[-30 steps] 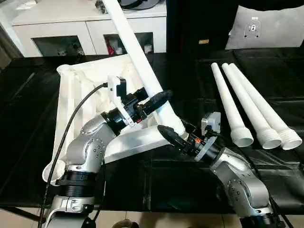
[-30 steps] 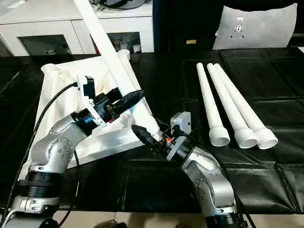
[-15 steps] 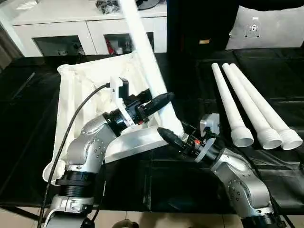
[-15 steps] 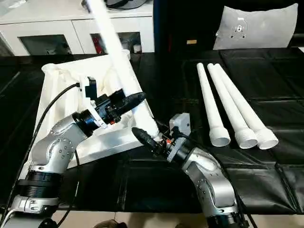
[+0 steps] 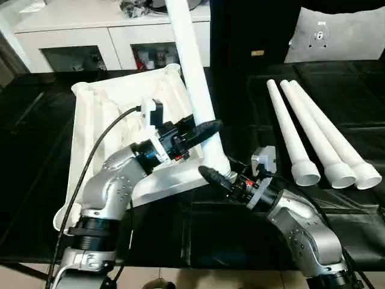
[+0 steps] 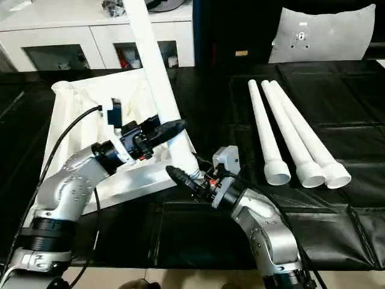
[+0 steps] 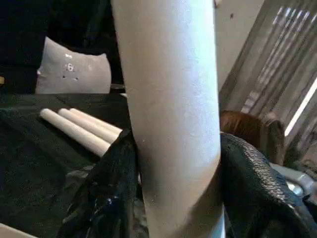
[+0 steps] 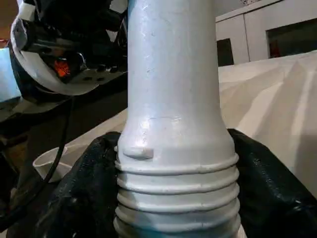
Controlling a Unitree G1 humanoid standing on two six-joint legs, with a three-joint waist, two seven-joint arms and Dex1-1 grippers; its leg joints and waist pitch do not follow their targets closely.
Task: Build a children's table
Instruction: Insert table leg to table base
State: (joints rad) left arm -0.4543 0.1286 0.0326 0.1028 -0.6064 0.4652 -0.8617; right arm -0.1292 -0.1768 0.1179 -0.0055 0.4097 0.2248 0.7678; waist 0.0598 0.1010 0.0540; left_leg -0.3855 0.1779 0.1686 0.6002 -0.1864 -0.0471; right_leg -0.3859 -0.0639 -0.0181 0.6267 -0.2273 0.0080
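Observation:
The white table top lies underside up on the black mat, its near right corner raised. One long white leg rises steeply from that corner toward the cabinet. My left gripper is shut on the leg's lower shaft; in the left wrist view both black fingers press against the leg. My right gripper is shut on the leg's threaded end, with a finger on each side of the ridges. Three more legs lie side by side on the mat to the right.
A white cabinet with glass doors stands behind the table top. A grey-white cushion lies at the back right. The black mat reaches to the front edge between my arms.
The leg has swung from a strong lean to nearly upright. My left gripper's fingers have closed in on its shaft. The right gripper stayed on the threaded end and shifted slightly.

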